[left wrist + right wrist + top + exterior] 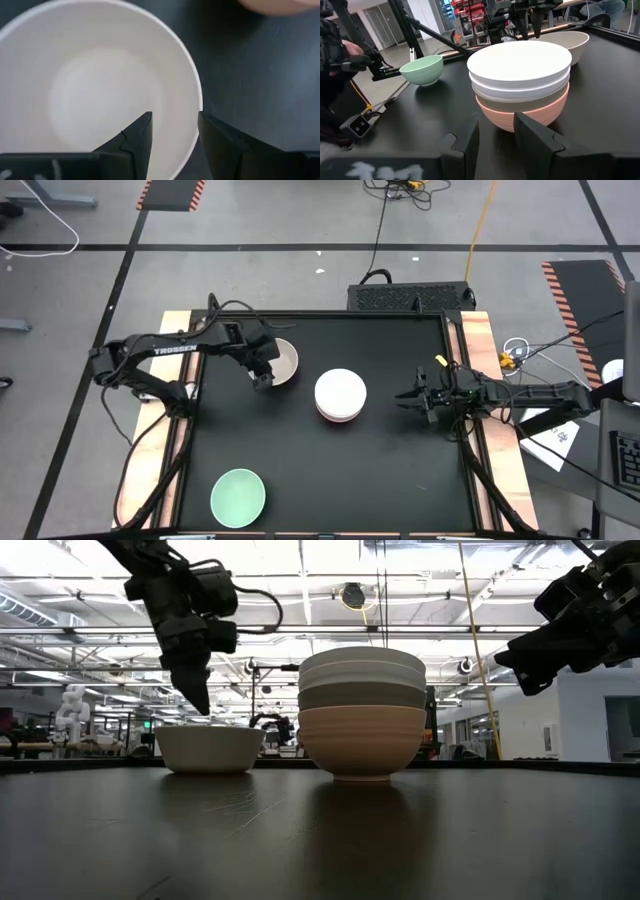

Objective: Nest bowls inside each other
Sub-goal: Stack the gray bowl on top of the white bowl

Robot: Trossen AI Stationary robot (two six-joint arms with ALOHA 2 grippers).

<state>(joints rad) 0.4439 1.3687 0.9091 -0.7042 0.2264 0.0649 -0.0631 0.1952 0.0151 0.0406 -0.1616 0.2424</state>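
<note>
Mid-table: round ribbed salmon-based bowl stack (340, 395) | smooth beige bowl (284, 361) | matte table (400, 470)

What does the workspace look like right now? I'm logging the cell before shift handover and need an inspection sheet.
Surface: black tabletop with wooden side rails, bare between the bowls.
Job's things: stack of nested round bowls, white on top, salmon-orange at the bottom; single beige-grey round bowl beside it; mint green round bowl apart near the front edge.
Clutter: nothing seen.
Grippers: left gripper open, fingers straddling the beige-grey bowl's rim; right gripper open, empty, raised beside the stack.
Cables: black and yellow leads on the floor behind the table.
Surroundings: grey floor with striped hazard markings.
</note>
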